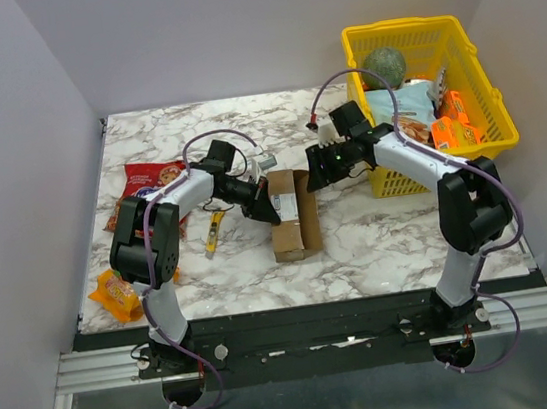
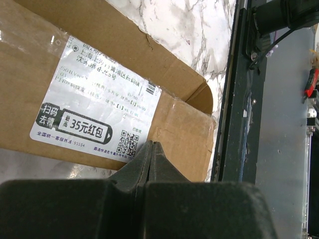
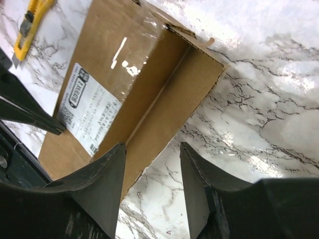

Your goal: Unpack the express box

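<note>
Left fingers [image 2: 142, 160] closed against express box [image 1: 296, 224], right fingers [image 3: 104, 184] parted, angled toward it

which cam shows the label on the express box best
Left wrist: the white shipping label on the express box is close and large, print and QR code readable. Right wrist shows it slanted and smaller. Top external shows only a tiny pale patch.

Desk [image 1: 379, 241]: white stone look with grey swirls.
Yellow basket [image 1: 399, 24]: stands at the far right.
In the basket: green ball [image 1: 384, 65], pale blue bag [image 1: 406, 101], orange packs [image 1: 457, 125].
Red snack bag [image 1: 144, 181]: lies flat, far left.
Orange snack bag [image 1: 119, 293]: near left edge.
Yellow knife [image 1: 215, 232]: lies just right of the red snack bag.
</note>
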Robot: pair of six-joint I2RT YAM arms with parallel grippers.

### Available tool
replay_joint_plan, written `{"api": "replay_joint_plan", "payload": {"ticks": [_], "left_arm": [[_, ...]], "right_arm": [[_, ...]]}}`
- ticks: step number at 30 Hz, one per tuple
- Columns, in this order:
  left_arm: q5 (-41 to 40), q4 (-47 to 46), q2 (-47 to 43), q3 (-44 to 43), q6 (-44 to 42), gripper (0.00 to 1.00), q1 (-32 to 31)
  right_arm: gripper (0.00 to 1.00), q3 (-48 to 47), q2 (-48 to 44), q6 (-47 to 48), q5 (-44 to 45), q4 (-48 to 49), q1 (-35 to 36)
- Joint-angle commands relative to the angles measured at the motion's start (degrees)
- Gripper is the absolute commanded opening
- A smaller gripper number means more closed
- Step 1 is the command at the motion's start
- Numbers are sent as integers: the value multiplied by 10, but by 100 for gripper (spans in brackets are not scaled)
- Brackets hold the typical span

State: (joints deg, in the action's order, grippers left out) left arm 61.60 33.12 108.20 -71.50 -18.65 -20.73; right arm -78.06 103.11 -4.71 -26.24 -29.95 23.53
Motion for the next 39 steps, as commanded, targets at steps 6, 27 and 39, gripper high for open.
{"api": "replay_joint_plan", "payload": {"ticks": [6, 27, 39], "left_arm": [[-84, 46, 27, 19, -29, 0, 2], [-74, 51, 18, 4, -37, 0, 3], [-72, 42, 2, 24, -36, 0, 3]], "right_arm": [[50, 1, 50, 9, 33, -31, -4], [23, 14, 94, 62, -81, 2, -4], [38, 23, 81, 52, -45, 5, -2]]}}
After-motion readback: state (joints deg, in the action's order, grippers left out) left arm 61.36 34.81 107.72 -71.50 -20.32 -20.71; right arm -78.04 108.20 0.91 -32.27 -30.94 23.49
